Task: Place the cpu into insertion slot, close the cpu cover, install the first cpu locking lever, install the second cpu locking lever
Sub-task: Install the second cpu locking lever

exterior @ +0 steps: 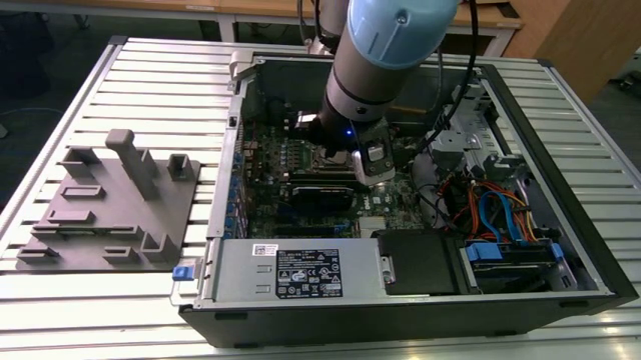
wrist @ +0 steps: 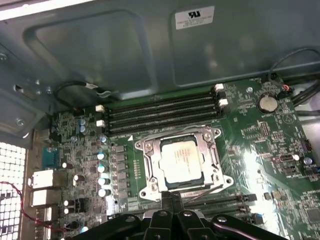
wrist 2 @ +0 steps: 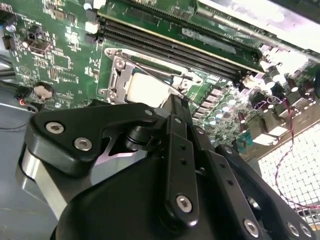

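The cpu lies flat in the insertion slot on the green board, its silver-tan top showing. The cpu cover, a metal frame with a square window, lies down around it. In the second wrist view a thin wire locking lever runs slanted across the cpu and cover, ending at my fingertips. My gripper is shut, its tips at the socket's edge by that lever; it also shows at the socket's near edge in the first wrist view. In the exterior view the gripper reaches down into the open computer case.
Long black memory slots run beside the socket. A coin battery sits on the board. The power supply, a cable bundle and the case walls hem in the arm. A grey fixture plate lies at the exterior view's left.
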`<state>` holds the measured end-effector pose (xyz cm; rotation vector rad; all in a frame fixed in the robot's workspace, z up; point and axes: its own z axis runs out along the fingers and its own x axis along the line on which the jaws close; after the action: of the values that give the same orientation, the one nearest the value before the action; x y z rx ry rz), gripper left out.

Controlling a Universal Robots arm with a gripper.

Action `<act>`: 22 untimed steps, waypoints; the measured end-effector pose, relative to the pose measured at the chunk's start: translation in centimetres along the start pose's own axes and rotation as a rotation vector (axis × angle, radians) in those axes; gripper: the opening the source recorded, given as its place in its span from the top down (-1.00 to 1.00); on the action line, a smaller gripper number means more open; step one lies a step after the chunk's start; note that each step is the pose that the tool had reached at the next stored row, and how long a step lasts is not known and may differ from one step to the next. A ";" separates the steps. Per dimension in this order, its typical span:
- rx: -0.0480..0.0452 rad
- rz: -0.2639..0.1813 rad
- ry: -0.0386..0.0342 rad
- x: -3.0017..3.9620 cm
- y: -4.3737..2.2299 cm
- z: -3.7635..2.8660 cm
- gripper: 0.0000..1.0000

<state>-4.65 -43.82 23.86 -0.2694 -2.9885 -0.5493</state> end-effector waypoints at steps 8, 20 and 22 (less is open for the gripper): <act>-0.0712 -0.002 0.0207 -0.03 -0.03 0.09 0.80; -0.0774 -0.001 0.0231 -0.04 -0.17 0.47 0.80; -0.0468 0.001 0.0171 -0.04 -0.17 0.50 0.80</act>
<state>-4.67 -43.81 23.33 -0.2678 -2.9620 -0.6189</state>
